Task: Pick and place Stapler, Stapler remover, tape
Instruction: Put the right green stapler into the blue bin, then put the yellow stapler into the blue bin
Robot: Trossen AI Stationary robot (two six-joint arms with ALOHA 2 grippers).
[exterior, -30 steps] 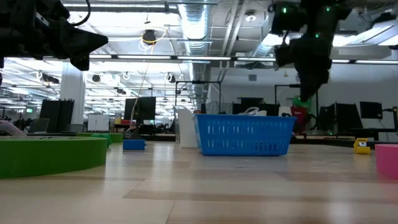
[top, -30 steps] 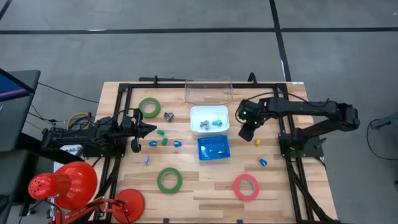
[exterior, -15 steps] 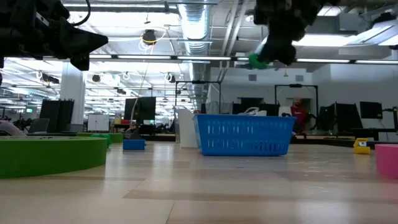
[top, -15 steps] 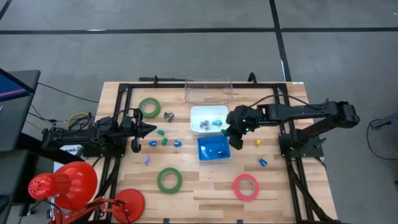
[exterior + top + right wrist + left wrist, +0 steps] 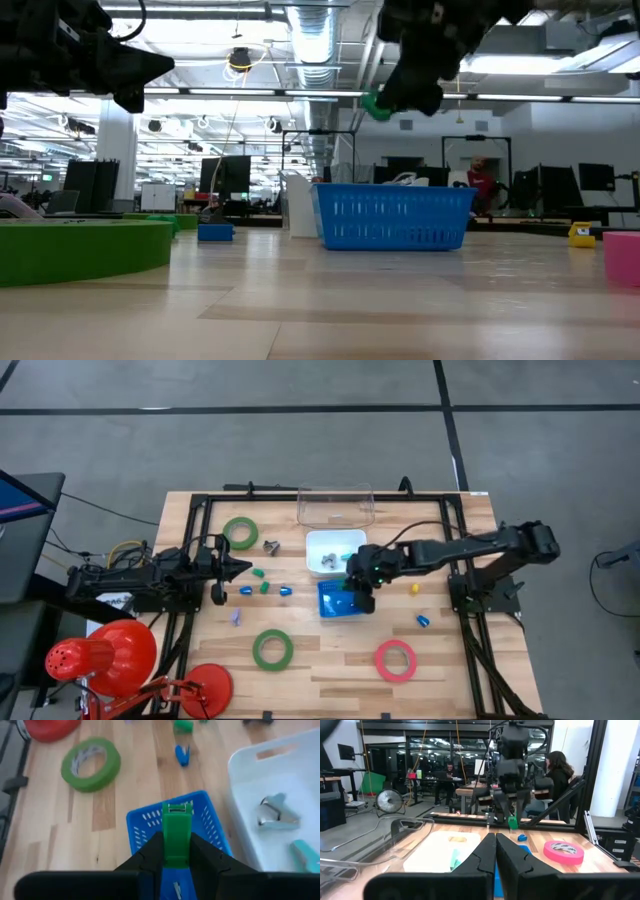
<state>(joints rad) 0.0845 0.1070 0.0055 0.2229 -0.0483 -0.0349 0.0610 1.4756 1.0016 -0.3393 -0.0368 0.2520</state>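
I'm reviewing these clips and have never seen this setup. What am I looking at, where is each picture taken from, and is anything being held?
Two dark robot arms work at a wooden table. One picture looks straight down, one looks level across the tabletop, and one comes from each arm's wrist. On the table lie three tape rings, two green and one pink, small coloured staplers, a white tray, a clear box and a blue basket. The right pincer is shut on a small green stapler, holding it above the blue basket. The left pincer waits shut and empty at the table's left.
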